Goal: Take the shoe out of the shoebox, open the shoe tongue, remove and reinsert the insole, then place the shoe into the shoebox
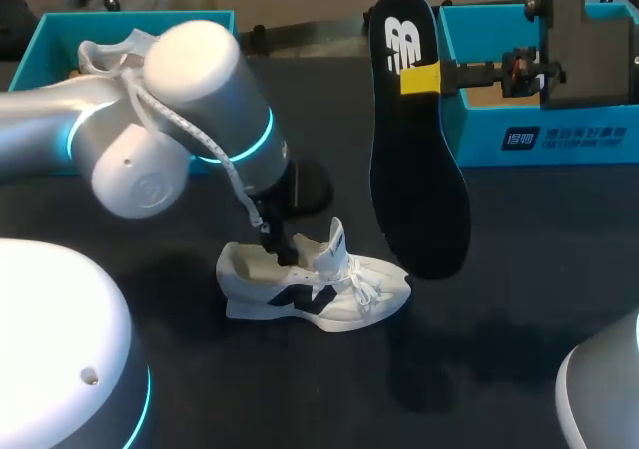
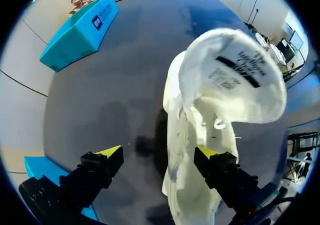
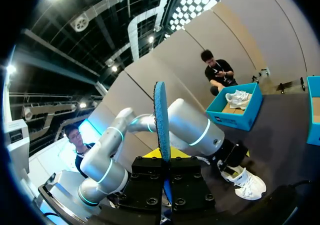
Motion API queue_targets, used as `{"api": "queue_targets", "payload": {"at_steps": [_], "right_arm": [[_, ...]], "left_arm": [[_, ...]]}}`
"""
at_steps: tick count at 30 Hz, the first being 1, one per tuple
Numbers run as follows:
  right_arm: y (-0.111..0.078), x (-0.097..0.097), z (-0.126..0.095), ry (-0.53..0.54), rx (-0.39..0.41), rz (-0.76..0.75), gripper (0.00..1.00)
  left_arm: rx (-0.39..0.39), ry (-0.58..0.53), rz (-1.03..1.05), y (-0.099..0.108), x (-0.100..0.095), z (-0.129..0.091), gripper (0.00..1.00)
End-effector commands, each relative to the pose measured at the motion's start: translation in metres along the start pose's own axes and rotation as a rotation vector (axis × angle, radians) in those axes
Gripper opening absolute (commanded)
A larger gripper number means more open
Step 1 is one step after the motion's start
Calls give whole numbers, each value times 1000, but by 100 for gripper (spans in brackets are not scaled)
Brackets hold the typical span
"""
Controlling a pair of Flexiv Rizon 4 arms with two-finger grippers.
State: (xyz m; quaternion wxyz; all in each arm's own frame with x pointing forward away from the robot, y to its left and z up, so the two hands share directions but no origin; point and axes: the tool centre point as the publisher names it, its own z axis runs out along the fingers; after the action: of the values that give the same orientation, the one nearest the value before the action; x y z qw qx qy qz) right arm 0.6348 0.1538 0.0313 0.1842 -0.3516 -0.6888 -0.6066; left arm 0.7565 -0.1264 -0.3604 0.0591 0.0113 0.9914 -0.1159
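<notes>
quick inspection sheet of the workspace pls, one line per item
surface: dark table
job's things: white shoe on its sole mid-table, tongue up; black insole held in the air; right shoebox, teal
clutter: left shoebox, second shoe inside
grippers: left gripper open at the white shoe's opening; right gripper shut on the insole
cables: white cord along the left arm
surroundings: people nearby, walls, ceiling with lights

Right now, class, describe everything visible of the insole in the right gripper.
The insole is black, thin and flat, with a white logo near its heel and a blue edge. It hangs upright, out of the shoe, toe end down, above the table. Only the right gripper touches it, pinching near the heel.
</notes>
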Motion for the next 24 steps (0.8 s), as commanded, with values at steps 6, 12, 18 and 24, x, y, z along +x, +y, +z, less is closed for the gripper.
{"api": "queue_targets", "payload": {"at_steps": [6,12,18,24], "right_arm": [[0,-1,4,-1,0,2,0],[0,-1,4,-1,0,2,0],[0,-1,4,-1,0,2,0],[0,-1,4,-1,0,2,0]], "left_arm": [[-24,39,6,0,-1,32,76],[-26,54,16,-1,2,36,37],[-26,110,30,6,7,36,0],[-30,206,92,5,5,28,0]]}}
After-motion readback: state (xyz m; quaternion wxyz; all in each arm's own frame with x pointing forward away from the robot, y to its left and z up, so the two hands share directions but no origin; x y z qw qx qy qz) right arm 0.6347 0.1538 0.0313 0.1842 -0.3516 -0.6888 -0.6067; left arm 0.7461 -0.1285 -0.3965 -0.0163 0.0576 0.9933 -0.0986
